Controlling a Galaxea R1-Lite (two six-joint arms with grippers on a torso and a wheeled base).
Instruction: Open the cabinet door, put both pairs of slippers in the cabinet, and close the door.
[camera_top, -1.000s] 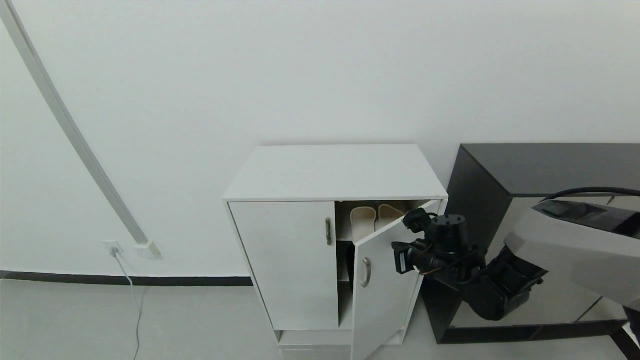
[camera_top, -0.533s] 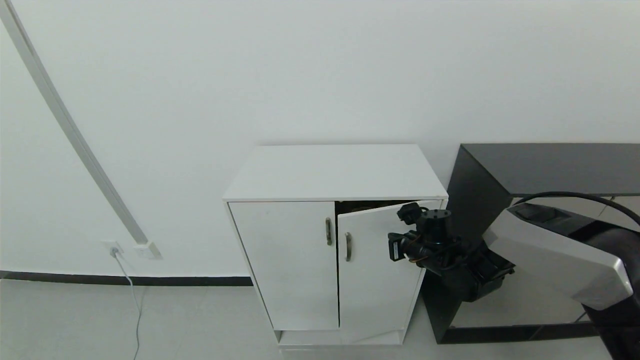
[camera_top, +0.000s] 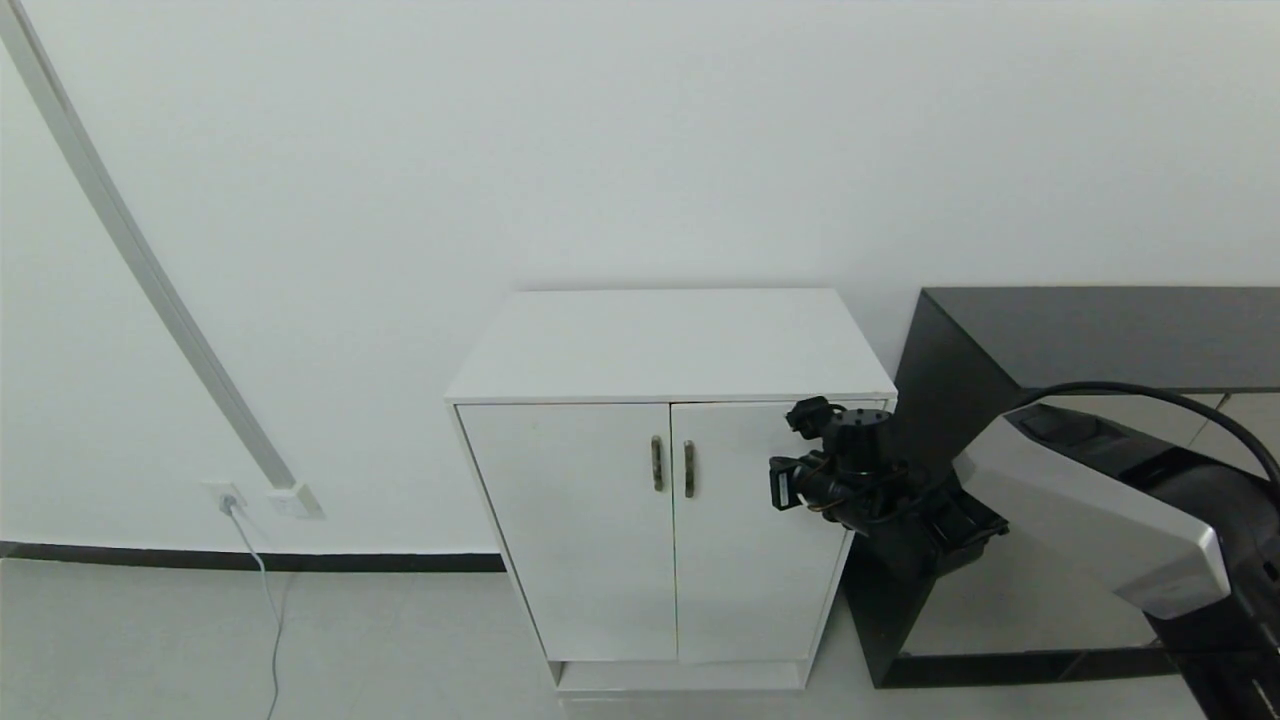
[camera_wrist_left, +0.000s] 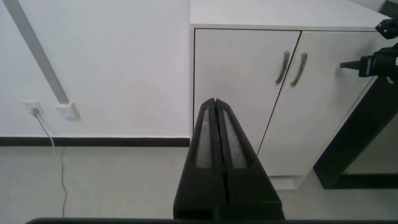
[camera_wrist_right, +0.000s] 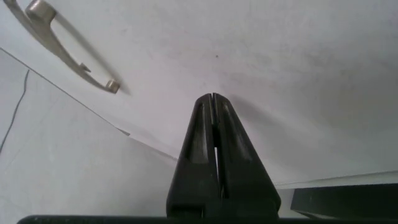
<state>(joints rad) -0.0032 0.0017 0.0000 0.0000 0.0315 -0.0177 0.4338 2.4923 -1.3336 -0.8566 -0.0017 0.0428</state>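
I am holding my right tool (camera_wrist_right: 213, 101) with its fingers pressed together and nothing between them, tips at the face of the right door (camera_top: 752, 560) near its hinge side; I cannot tell whether they are touching the panel or sitting just off it. The white cabinet (camera_top: 670, 345) is standing in the lower middle of the head view against the wall (camera_top: 640, 140), and both the right door and the left door (camera_top: 570, 530) are lying flush and shut, their two metal handles (camera_top: 657, 463) sitting side by side at the centre seam. The shut doors are hiding the cabinet's inside. My left tool (camera_wrist_left: 214, 107) is also closed on nothing, hanging low and well apart from the cabinet. A black unit (camera_top: 1090, 330) is standing just beside the cabinet at the right of the frame, crowding my right arm, and its far end is being cut off by the frame's edge. At the lower left, a socket (camera_top: 225, 495) is sitting on the wall with a cable (camera_top: 270, 610) trailing down to the floor (camera_top: 380, 640), and a grey conduit (camera_top: 140, 250) is slanting up to the upper left corner. A dark skirting (camera_top: 250, 560) is running along the wall's foot.
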